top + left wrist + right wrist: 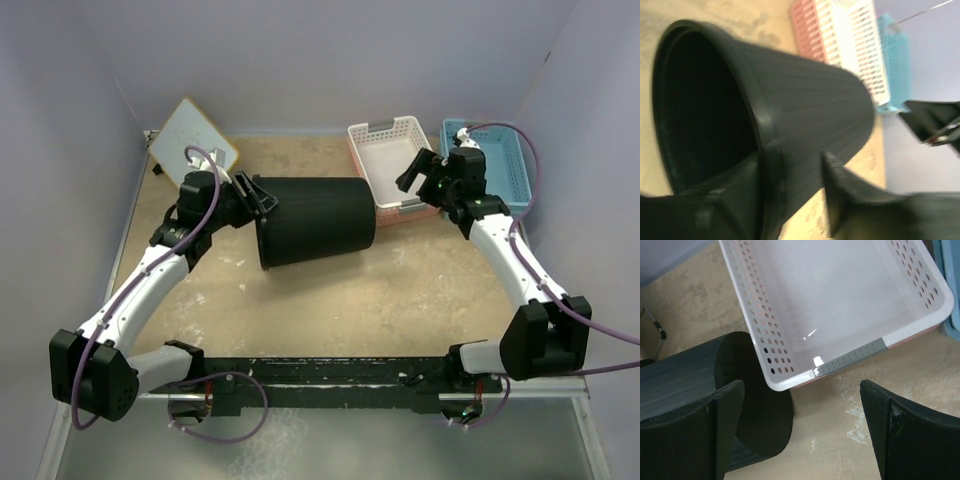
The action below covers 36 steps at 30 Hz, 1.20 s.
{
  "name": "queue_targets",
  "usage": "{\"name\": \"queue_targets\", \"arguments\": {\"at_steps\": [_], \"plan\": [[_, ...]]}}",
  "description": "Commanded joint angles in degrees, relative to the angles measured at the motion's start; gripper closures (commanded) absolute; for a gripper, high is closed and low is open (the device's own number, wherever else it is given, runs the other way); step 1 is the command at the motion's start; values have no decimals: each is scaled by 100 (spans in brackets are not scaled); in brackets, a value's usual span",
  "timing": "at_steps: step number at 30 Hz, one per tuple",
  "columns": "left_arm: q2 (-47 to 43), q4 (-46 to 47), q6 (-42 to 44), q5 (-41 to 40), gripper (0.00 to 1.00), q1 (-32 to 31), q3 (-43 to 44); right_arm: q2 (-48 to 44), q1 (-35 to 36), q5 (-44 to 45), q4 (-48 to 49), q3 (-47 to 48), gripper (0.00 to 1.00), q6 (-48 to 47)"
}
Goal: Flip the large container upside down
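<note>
The large container, a black ribbed bin point(315, 222), lies on its side mid-table, with its mouth to the left and its base to the right. My left gripper point(258, 197) is at the mouth. In the left wrist view point(790, 157) its jaws straddle the bin's point(805, 100) rim, one finger inside and one outside, and a gap of table shows by the outer finger. My right gripper point(415, 172) is open and empty. In the right wrist view point(801, 385) it hovers over the table just right of the bin's flat base point(760, 405).
A pink basket with a white inside point(395, 160) point(840, 290) stands right behind the bin's base. A light-blue basket point(500, 165) point(892, 60) sits at the far right. A white board point(192, 140) leans at the back left. Walls close in three sides.
</note>
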Motion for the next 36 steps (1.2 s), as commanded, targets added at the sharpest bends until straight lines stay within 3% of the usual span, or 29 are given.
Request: {"name": "queue_targets", "arguments": {"at_steps": [1, 4, 12, 21, 24, 30, 36], "plan": [[127, -754, 784, -235, 36, -5, 34, -149, 25, -871, 556, -90, 0, -196], [209, -1161, 1141, -401, 29, -3, 280, -146, 139, -1455, 953, -245, 0, -208], [-65, -1800, 1530, -830, 28, -10, 728, 217, 581, -2558, 1332, -230, 0, -523], [-220, -2105, 1945, -1302, 28, -252, 964, 813, 655, -3219, 1809, -362, 1, 219], [-28, -2492, 2003, -1342, 35, -269, 1284, 840, 690, -3252, 1866, -401, 1, 345], [-118, -2422, 1786, -1441, 33, -383, 1314, 848, 720, -3184, 1867, -461, 2, 504], [-105, -2534, 1786, -1595, 54, -438, 1385, 912, 729, -3148, 1853, -453, 2, 529]]}}
